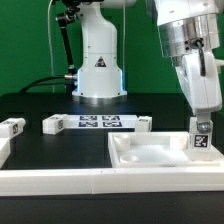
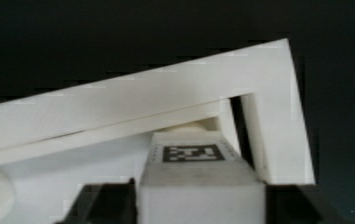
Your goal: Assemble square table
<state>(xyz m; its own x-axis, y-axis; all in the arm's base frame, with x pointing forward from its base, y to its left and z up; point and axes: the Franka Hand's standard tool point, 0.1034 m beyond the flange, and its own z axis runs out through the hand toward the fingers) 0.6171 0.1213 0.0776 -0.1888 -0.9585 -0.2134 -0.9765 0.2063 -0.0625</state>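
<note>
Holding: my gripper (image 1: 200, 126) is opening around one short white block, the held leg (image 1: 201, 143).
Held leg: it stands up straight under my gripper, and its black-and-white tag faces the exterior view.
Fingers: in the wrist view my two dark fingers (image 2: 103, 203) sit one on each side of the held leg, and the tag on its end looks at the camera.
Square tabletop: the square tabletop (image 1: 150, 152) lies flat on the black table (image 1: 30, 108) with its rim up, toward the exterior view's right.
Leg and tabletop: the held leg is at the tabletop's end on the exterior view's right. In the wrist view a white corner bends around it. I cannot tell if they touch.
Loose legs: the first loose leg (image 1: 12, 127) lies far off at the exterior view's left. The second loose leg (image 1: 52, 123) lies just beside the marker board on that same side. The third loose leg (image 1: 143, 124) lies just beside its other end.
Marker board: the marker board (image 1: 100, 123) lies flat behind the tabletop.
Rail: the long white rail (image 1: 70, 182) runs along the front, right beside the tabletop's near edge.
Arm base: my white base (image 1: 100, 60) stands at the back, in front of a green wall.
</note>
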